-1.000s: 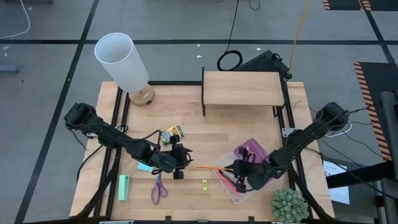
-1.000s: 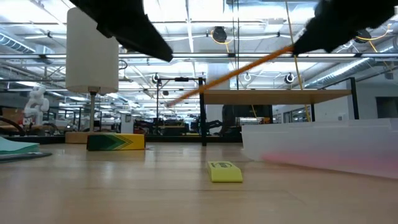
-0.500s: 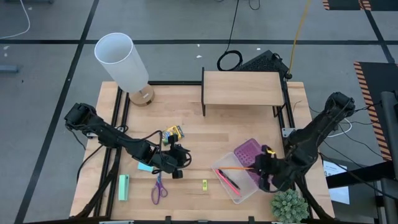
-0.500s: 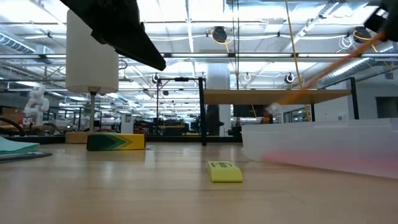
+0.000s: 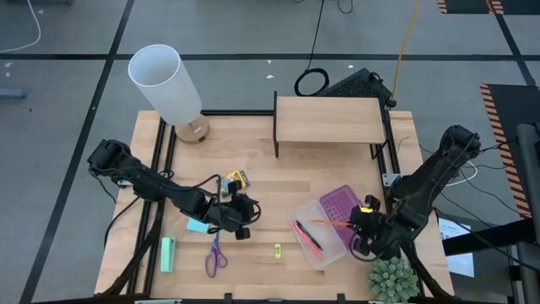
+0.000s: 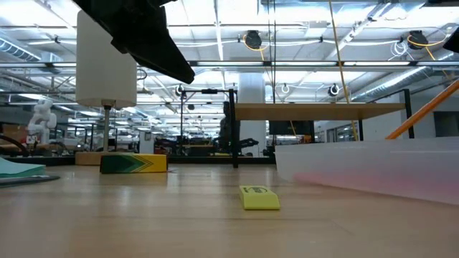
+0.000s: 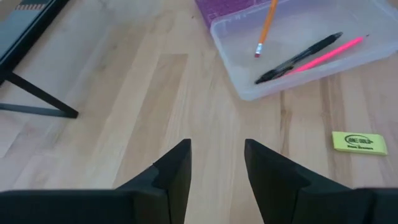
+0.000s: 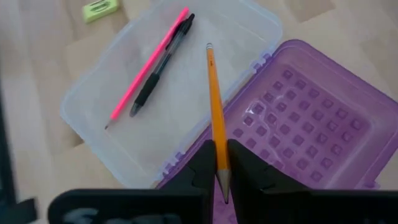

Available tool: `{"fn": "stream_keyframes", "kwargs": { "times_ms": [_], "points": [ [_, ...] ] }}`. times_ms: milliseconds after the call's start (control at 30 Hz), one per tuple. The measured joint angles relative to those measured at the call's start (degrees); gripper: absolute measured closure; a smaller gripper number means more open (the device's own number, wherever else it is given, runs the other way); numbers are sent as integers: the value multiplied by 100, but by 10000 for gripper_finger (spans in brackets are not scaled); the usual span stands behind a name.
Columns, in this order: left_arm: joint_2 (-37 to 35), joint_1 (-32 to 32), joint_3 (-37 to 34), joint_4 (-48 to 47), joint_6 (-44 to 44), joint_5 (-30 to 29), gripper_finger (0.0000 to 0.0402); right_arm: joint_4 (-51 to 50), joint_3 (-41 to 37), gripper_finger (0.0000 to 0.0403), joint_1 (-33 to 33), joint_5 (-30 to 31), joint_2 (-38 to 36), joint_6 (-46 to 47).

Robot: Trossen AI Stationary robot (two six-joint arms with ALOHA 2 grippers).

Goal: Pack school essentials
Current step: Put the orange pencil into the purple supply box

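My right gripper [image 5: 363,225] is shut on the orange pencil [image 8: 213,99] at the right side of the clear box [image 5: 314,241], beside its open purple lid [image 5: 342,205]. A pink pen [image 8: 149,65] and a black pen [image 8: 163,62] lie on the box floor. My left gripper [image 7: 214,165] stands open above bare table left of the box. A yellow eraser [image 5: 277,250] lies flat on the table near the box. The purple-handled scissors [image 5: 214,256], the light-blue note pad [image 5: 196,225] and the yellow crayon box [image 5: 234,180] lie around the left arm. My right gripper pinches the pencil near its sharpened end [image 8: 219,163] between its two fingers. The fingers come from the table's right, slanting down, and lie along the pencil. The pencil sticks out ahead of them, tilted, its eraser end [image 7: 257,52] down inside the box; whether it touches the floor cannot be told.
A white lamp [image 5: 167,83] stands at the far left and a wooden shelf [image 5: 327,120] at the far middle. A green block [image 5: 167,253] lies near the front left. A small plant [image 5: 390,277] stands at the front right corner.
My right gripper has gone toward the table's right edge and down, still shut on the pencil. The pencil, which reached out past the box's left side, has been drawn back. It is now tipped down with its free end inside the box.
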Motion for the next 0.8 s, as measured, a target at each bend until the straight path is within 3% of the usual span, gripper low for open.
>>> {"fn": "stream_keyframes", "kwargs": {
  "times_ms": [367, 667, 800],
  "points": [
    [0, 11, -2, 114, 33, 0, 250, -98, 216, 383, -46, 87, 39, 165],
    [1, 17, -2, 219, -23, 5, 250, -521, 667, 383, -337, 767, 55, -357],
    [2, 17, -2, 216, -83, 7, 250, -679, 667, 383, -562, 486, 256, -480]
  ]
}}
